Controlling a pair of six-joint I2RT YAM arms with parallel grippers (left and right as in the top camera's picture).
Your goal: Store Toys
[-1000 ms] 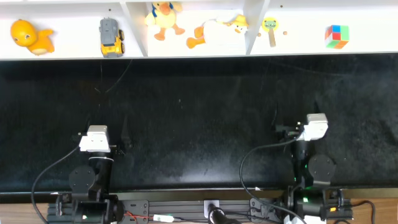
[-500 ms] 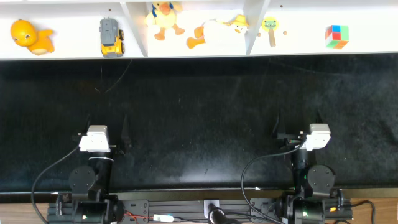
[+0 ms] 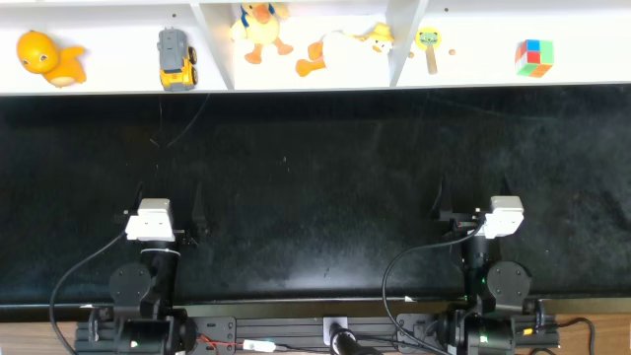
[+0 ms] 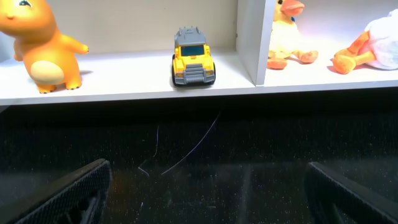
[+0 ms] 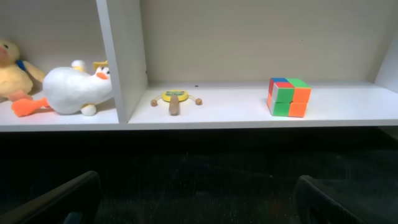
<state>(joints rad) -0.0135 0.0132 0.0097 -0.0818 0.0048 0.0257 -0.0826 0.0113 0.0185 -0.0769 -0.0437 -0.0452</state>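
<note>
The toys sit in a white shelf (image 3: 315, 81) along the table's far edge. From left: an orange dinosaur figure (image 3: 49, 57) (image 4: 40, 46) and a yellow toy truck (image 3: 176, 59) (image 4: 193, 57) share one compartment. A yellow plush duck (image 3: 260, 30) (image 4: 287, 37) and a white plush duck (image 3: 340, 49) (image 5: 71, 90) share the middle one. A small wooden rattle (image 3: 428, 44) (image 5: 175, 99) and a colour cube (image 3: 533, 57) (image 5: 288, 96) lie in the right one. My left gripper (image 3: 168, 202) (image 4: 208, 199) and right gripper (image 3: 471, 197) (image 5: 196, 202) stand open and empty near their bases, facing the shelf.
The black mat (image 3: 315, 177) stretches bare between the grippers and the shelf. White dividers (image 3: 217, 39) (image 3: 402, 39) split the shelf into compartments. Cables run behind the arm bases at the near edge.
The right arm drew back a little toward its base between one second and half a second ago, then held still. The left arm and all toys stayed put.
</note>
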